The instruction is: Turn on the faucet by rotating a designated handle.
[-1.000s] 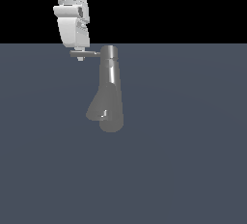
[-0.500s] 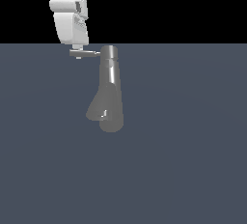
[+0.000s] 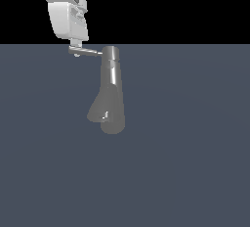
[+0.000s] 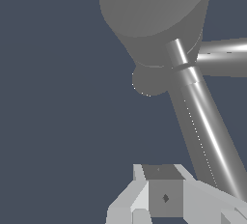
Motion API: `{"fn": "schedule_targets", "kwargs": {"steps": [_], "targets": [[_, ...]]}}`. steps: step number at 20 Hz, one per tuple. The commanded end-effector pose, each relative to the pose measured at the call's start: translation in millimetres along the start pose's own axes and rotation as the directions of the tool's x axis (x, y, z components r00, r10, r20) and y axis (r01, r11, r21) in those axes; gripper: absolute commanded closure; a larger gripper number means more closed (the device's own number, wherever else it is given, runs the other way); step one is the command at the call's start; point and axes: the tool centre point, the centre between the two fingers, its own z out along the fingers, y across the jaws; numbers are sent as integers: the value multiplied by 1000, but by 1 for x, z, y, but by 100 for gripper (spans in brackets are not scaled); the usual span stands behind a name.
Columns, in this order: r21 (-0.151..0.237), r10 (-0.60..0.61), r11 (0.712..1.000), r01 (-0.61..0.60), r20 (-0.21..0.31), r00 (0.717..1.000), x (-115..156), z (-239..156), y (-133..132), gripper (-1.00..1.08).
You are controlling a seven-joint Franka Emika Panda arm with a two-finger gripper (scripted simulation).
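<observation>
Over the last second I see my claw drift toward the upper left of the exterior frame, and the outer end of the handle has gone with it: the lever that ended closer to the column a second ago now reaches a little further out and sits slightly higher at its tip. I read that as the handle swinging round its pivot under my push, so the turn is under way rather than finished. The faucet itself has not shifted; it stands in the upper middle of the exterior frame on the dark worktop, column upright, flared body and rounded spout end below. The handle juts from the cap toward the exterior view's left, and its far end meets the underside of the claw. From the wrist view the handle runs as a bright bar from the cap down past the claw, passing close beside one finger. I cannot tell from either view whether the fingers are clamped on the lever or merely pressing against it. My guess is more rotation is needed before the water counts as on.
</observation>
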Motion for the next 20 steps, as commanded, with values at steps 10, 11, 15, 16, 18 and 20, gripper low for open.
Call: {"fn": "schedule_targets", "kwargs": {"steps": [10, 11, 15, 16, 18, 20], "targets": [[-7, -5, 1000, 5, -2, 1000, -3, -12, 36, 108], [6, 4, 1000, -4, -5, 1000, 4, -15, 29, 108], [4, 3, 1000, -3, -4, 1000, 13, -19, 41, 108], [3, 2, 1000, -2, -4, 1000, 16, -20, 44, 108], [2, 2, 1000, -2, -4, 1000, 21, -22, 50, 108], [1, 1, 1000, -1, -3, 1000, 26, -23, 56, 108]]}}
